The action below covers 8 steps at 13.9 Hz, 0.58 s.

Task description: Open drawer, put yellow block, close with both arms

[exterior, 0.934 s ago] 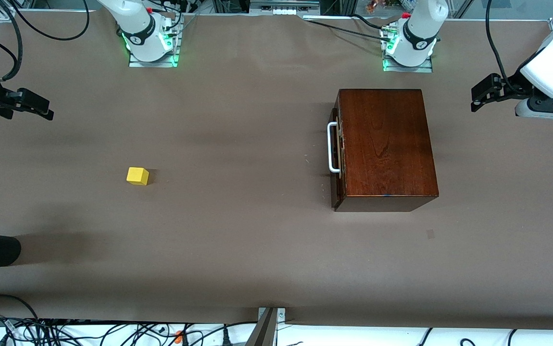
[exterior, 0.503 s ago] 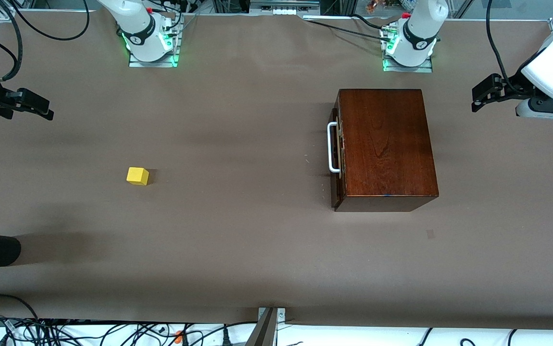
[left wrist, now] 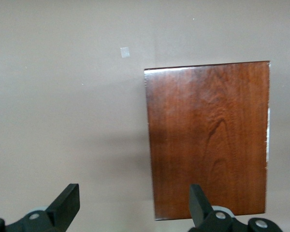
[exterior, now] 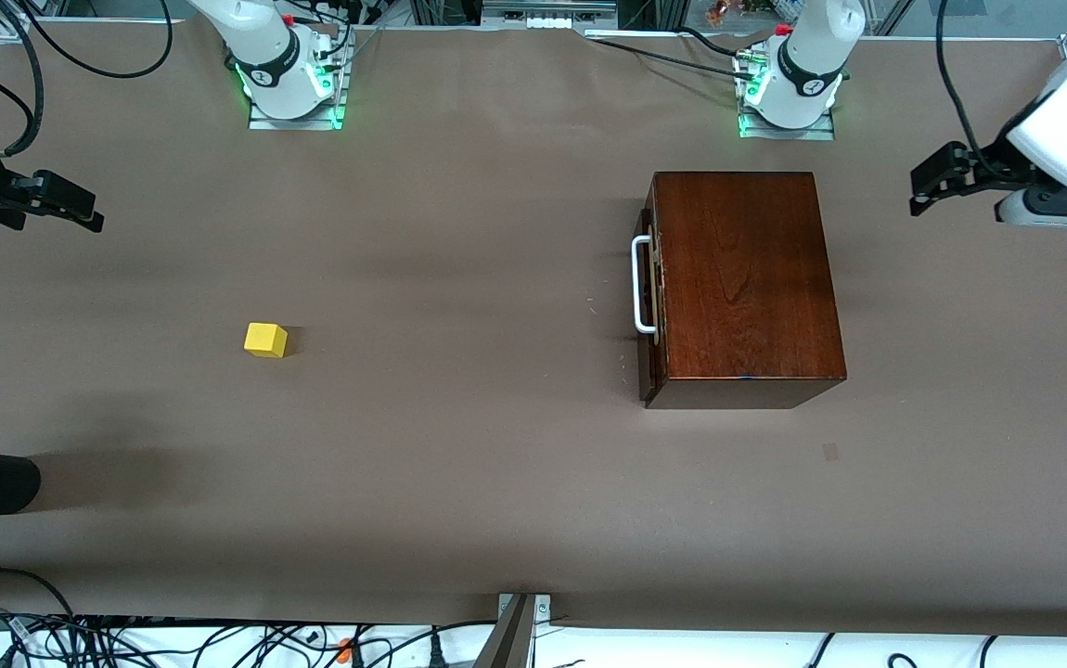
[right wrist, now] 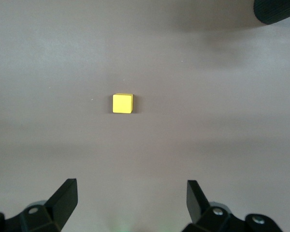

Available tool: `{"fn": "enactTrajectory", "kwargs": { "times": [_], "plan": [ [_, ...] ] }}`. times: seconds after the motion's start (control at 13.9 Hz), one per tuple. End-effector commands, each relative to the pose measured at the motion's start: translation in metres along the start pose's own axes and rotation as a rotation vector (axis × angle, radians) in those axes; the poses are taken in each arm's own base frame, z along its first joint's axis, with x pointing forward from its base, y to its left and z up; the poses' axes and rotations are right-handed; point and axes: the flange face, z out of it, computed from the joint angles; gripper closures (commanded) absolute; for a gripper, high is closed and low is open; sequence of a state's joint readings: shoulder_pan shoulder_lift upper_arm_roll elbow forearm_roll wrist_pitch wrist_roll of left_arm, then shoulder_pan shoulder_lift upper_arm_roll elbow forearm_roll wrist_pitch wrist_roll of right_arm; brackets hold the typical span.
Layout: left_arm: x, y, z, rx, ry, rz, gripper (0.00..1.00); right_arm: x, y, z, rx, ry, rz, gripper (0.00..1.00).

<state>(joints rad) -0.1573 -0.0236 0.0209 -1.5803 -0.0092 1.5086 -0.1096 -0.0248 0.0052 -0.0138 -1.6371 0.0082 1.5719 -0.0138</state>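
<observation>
Squarely on the matte brown table (exterior: 459, 445) sits a glossy dark-brown wooden box (exterior: 745, 278), its long axis running toward the front camera. Its drawer (exterior: 648, 306) is shut, the white loop handle (exterior: 641, 284) pointing toward the right arm's end, where the small, matte yellow block (exterior: 265, 340) lies well apart. Both the left gripper (left wrist: 130, 205) and right gripper (right wrist: 130, 200) hang spread wide and empty above the table.

Both arms are glossy white with dark joint bands, the right arm (exterior: 260, 42) and left arm (exterior: 816, 46) reaching in from the left and right edges of the front view, trailing black cables, and ending in matte black two-finger grippers with small silver screws.
</observation>
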Motion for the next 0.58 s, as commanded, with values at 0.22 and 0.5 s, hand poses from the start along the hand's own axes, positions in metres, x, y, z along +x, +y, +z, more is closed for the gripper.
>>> {"fn": "enactTrajectory", "kwargs": {
  "times": [0.22, 0.5],
  "plan": [
    [-0.026, 0.175, 0.022, -0.009, -0.027, -0.062, 0.00, -0.005, 0.001, -0.001, 0.001, -0.003, 0.010, 0.00],
    [-0.061, 0.304, 0.048, 0.054, -0.018, -0.070, 0.00, -0.005, 0.002, -0.001, 0.000, -0.003, 0.010, 0.00]
  ]
}}
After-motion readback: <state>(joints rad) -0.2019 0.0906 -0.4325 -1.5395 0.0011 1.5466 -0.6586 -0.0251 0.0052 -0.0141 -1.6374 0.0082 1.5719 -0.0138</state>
